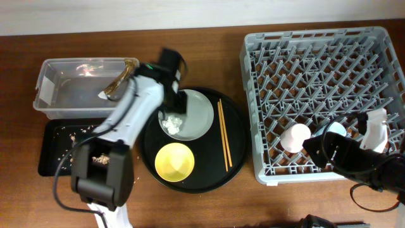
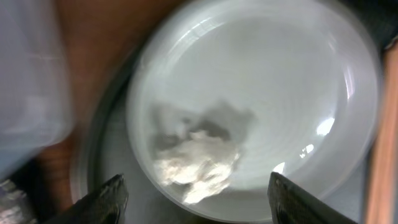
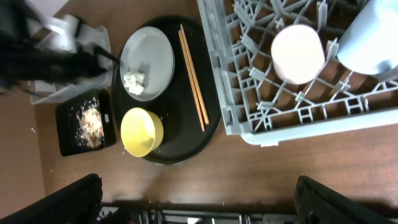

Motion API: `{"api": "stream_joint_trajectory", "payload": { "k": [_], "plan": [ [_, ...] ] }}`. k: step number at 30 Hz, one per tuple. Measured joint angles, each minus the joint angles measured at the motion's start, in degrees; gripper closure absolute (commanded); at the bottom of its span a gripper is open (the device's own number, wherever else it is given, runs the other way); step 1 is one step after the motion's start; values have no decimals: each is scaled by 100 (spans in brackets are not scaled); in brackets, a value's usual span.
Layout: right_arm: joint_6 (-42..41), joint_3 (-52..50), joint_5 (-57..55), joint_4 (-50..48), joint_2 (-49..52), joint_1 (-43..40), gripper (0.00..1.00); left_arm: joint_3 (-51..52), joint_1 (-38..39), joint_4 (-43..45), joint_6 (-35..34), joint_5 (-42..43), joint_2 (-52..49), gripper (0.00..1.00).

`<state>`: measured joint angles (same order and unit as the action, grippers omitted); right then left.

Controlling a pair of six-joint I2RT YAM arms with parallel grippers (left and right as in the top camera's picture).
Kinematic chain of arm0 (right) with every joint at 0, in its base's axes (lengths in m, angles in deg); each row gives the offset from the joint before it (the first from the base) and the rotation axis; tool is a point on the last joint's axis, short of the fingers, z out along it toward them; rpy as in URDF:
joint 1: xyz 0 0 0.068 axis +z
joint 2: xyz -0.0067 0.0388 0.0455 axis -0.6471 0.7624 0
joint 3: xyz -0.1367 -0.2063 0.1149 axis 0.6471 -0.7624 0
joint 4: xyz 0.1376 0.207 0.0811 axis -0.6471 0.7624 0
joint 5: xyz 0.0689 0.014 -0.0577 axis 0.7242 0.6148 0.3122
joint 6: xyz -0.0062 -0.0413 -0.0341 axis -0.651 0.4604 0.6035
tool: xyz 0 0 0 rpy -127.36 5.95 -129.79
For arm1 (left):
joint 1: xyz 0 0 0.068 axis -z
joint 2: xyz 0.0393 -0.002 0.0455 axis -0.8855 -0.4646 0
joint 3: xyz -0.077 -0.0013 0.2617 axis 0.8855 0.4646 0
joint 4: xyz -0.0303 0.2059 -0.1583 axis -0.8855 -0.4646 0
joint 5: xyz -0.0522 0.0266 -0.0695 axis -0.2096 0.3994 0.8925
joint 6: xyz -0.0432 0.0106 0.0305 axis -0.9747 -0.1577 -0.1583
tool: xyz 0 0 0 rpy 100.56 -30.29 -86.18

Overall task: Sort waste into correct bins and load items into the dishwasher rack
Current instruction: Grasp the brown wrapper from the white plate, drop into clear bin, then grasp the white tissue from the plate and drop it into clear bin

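While left claw [image 2: 197,182] gapes wide, crumpled white tissue wad [image 2: 198,163], lumpy, on pale grey plate [image 2: 267,81].

Brown wood table [image 1: 209,38]. Clear tub [image 1: 69,95] and black rectangular tray [image 1: 50,161] left; round black tray [image 1: 209,158] centre; grey rack [image 1: 248,95] right.

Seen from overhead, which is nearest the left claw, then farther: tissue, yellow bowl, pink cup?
1. Tissue wad, on the plate under the left gripper.
2. Yellow bowl, on the round tray.
3. Pink cup, away in the rack.

2 cups [image 1: 295,136] (pink, blue), 2 chopsticks [image 1: 224,133], 1 plate [image 1: 199,114], 1 bowl [image 1: 174,161].
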<state>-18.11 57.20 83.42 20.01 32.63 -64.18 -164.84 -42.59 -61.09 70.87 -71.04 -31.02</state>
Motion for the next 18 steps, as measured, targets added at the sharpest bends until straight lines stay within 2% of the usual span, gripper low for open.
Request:
{"api": "stream_joint_trajectory", "payload": {
  "k": [1,3,5,6,8,10,13,17,18],
  "plan": [
    [2,0,-2,4,0,0,1,431,175,186,-44,-37,-17,36],
    [0,0,-2,9,2,0,1,990,184,503,-164,-81,-24,52],
    [0,0,-4,15,0,0,1,1285,127,739,-251,-96,-22,96],
    [2,0,-2,15,0,0,1,1331,125,813,-286,-98,-24,100],
    [2,0,-2,15,0,0,1,1360,127,807,-302,-94,-24,100],
    [2,0,-2,9,0,0,1,1198,125,422,-299,-79,-17,100],
    [2,2,-4,15,0,0,1,411,0,-323,-299,-79,149,100],
    [2,2,-2,15,0,0,1,-573,-807,-317,-297,-122,911,100],
    [2,2,-7,15,0,-2,1,-586,-1082,-111,-297,-192,957,92]
  ]
}}
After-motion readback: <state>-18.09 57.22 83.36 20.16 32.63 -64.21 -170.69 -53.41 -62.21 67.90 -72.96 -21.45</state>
